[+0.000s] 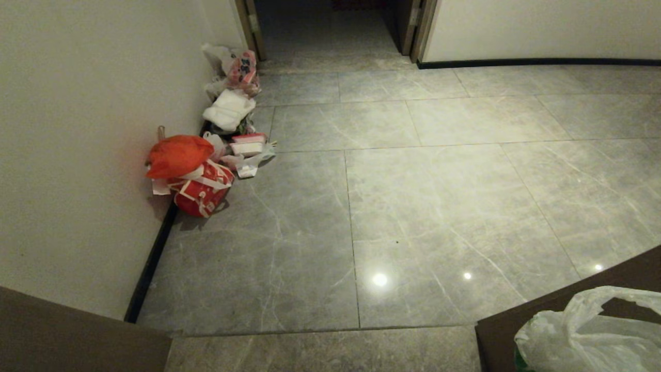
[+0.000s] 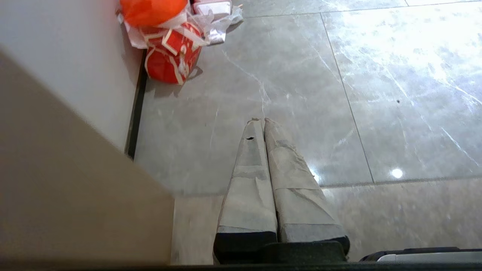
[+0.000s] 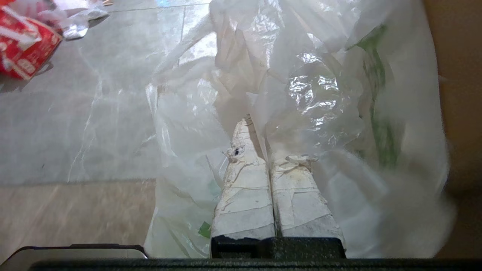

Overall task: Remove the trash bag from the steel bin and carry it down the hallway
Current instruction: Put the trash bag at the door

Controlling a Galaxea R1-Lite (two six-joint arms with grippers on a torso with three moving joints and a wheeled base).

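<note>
Right gripper [image 3: 260, 124] is pressed together, pinching the trash bag [image 3: 320, 94]; crinkled whitish plastic with green print drapes around its taped fingers [image 3: 244, 195], and the bag shows at the lower right corner of the head view, against a brown door edge [image 1: 542, 305]. Left gripper [image 2: 262, 121] is pressed together on nothing, over the grey hallway floor [image 2: 301, 75]. A trash pile sits against the left wall [image 1: 77, 129]: an orange bag [image 1: 178, 155] on a red box [image 1: 201, 194], with white bags [image 1: 227, 108] further along toward a dark doorway [image 1: 330, 26].
</note>
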